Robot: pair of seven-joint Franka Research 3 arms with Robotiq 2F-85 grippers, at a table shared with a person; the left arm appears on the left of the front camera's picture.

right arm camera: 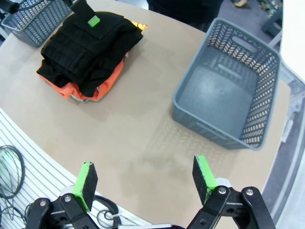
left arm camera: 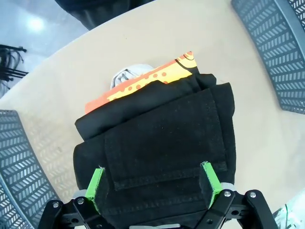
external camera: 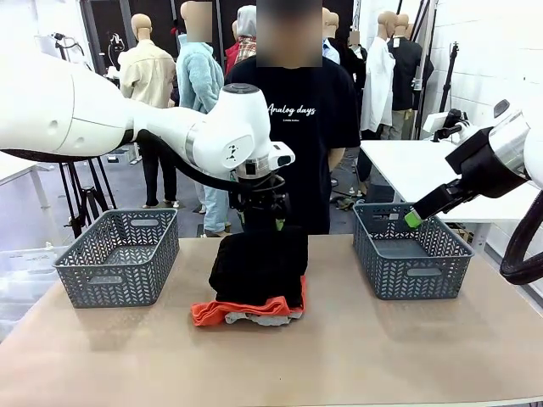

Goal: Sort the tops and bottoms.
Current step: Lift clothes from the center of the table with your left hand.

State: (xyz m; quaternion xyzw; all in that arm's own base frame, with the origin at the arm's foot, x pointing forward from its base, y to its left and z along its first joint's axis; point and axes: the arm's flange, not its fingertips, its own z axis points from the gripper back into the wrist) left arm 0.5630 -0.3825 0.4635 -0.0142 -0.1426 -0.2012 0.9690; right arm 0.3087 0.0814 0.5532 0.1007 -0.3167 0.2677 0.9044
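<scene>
The clothes lie in one pile at the table's middle. The black bottoms (external camera: 259,267) are on top, bulky, with a pocket flap (left arm camera: 162,143). Under them lies the orange T-shirt (external camera: 242,309) with its yellow print (left arm camera: 152,78), and the light grey shirt (external camera: 259,320) peeks out at the bottom (left arm camera: 125,76). My left gripper (external camera: 265,212) is open right over the bottoms, its green pads (left arm camera: 95,186) standing on either side of the pocket. My right gripper (external camera: 413,219) hangs open above the table on the near side of the right basket, nothing between its fingers (right arm camera: 202,174).
A grey basket (external camera: 119,280) stands at the left and another (external camera: 416,275) at the right (right arm camera: 228,95), both with nothing inside. A person in a black T-shirt with white lettering (external camera: 293,110) stands at the far edge behind the pile.
</scene>
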